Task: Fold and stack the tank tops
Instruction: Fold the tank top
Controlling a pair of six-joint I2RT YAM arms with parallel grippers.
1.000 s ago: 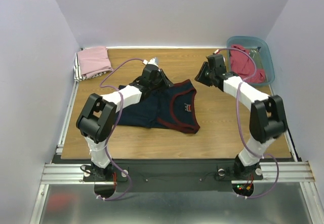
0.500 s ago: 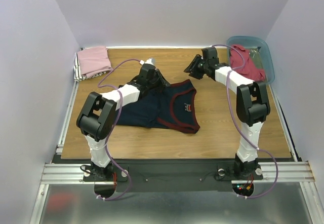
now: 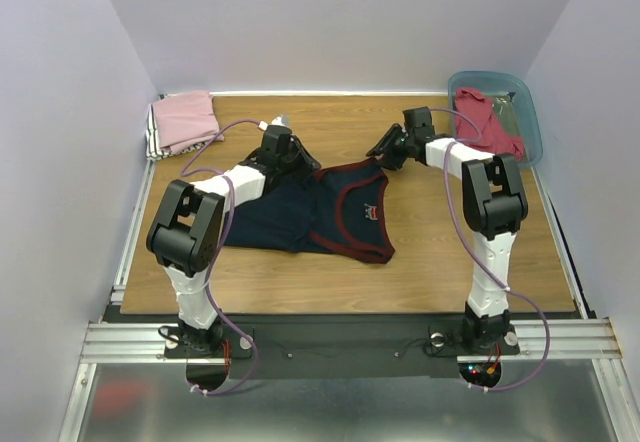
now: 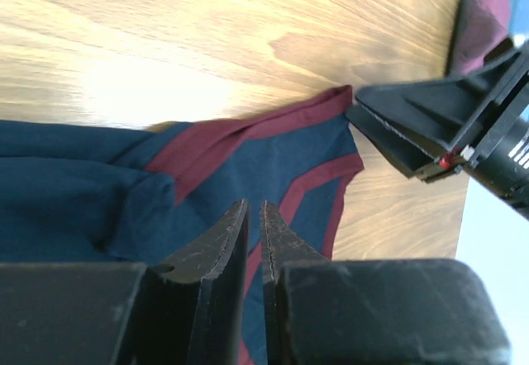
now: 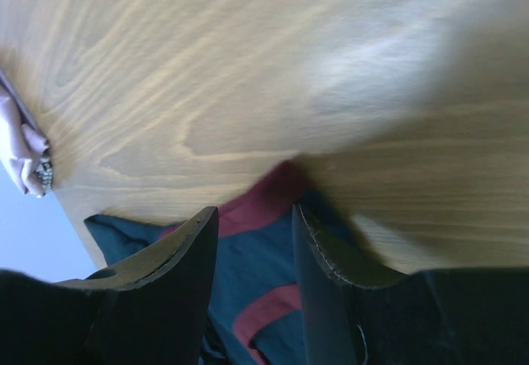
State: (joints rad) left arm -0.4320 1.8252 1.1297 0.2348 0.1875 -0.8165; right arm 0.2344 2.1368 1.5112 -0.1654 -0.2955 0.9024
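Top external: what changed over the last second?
Right gripper swung left from beside the teal bin to the far strap corner of the navy jersey, jaws open. Left gripper shifted slightly left on the jersey's far edge. Jersey, folded pink top and bin stayed put.

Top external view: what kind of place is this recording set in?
Probably a robot lab test cell, not a home: plain walls box in a wooden tabletop, an aluminium rail carries two arm bases, and a navy tank top and teal bin look staged.

Wooden table [image 3: 440, 252], navy jersey [image 3: 290, 217] mid-table, folded pink top [image 3: 185, 120] far left, teal bin [image 3: 533, 112] far right
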